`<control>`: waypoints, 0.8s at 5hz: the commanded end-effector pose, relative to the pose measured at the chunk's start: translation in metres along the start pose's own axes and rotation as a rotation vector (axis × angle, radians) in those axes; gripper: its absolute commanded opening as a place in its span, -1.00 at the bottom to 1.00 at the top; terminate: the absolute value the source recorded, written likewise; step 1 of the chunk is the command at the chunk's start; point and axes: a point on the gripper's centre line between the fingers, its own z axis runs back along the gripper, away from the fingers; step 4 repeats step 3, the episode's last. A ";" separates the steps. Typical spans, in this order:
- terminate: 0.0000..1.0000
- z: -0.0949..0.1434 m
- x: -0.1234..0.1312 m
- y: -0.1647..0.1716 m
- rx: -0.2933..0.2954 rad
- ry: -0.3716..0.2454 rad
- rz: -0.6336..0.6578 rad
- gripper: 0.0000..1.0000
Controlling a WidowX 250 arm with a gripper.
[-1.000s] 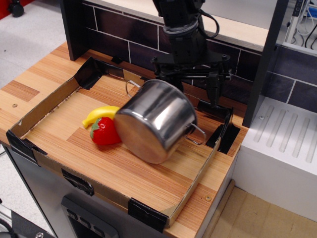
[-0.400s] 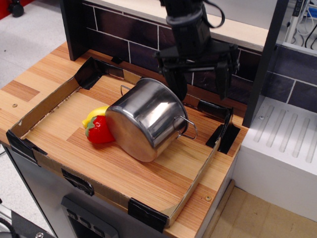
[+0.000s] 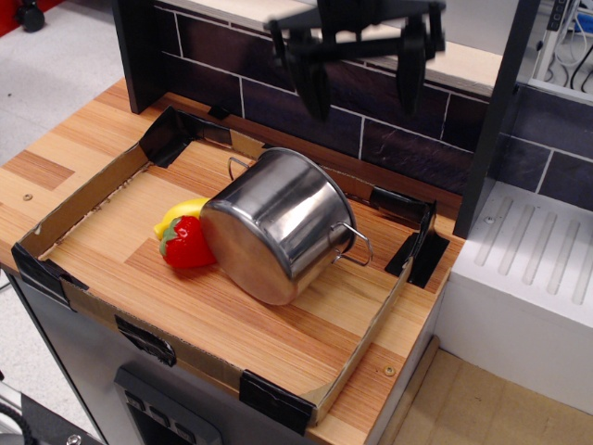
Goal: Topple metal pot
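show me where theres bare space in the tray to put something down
Most open: the front strip of wood between the metal pot and the tray's front cardboard wall. Also bare is the left end, between the strawberry and the left wall. Crowded: the middle, where pot, strawberry and banana bunch together. The open gripper hangs above the back.

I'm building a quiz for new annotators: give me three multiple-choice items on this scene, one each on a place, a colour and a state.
1. Where is the gripper?
A. Above the metal pot, apart from it
B. Clamped on a handle
C. Beside the fruit

2. What colour is the toy fruit touching the pot's left side?
A. Green
B. Red
C. Purple

3. How does the pot lie?
A. Upright
B. Upside down, flat
C. Tipped on its side, base toward the camera

Answers:
1 A, clear space separates the open fingers from the pot.
2 B, a red strawberry-like fruit.
3 C, its base faces forward.
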 end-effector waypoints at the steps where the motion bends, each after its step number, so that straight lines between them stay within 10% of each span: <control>1: -1.00 0.028 0.003 0.002 -0.020 -0.062 0.000 1.00; 2: -1.00 0.028 0.003 0.002 -0.020 -0.062 0.000 1.00; 3: 1.00 0.028 0.003 0.002 -0.020 -0.062 0.000 1.00; 4: 1.00 0.028 0.003 0.002 -0.020 -0.062 0.000 1.00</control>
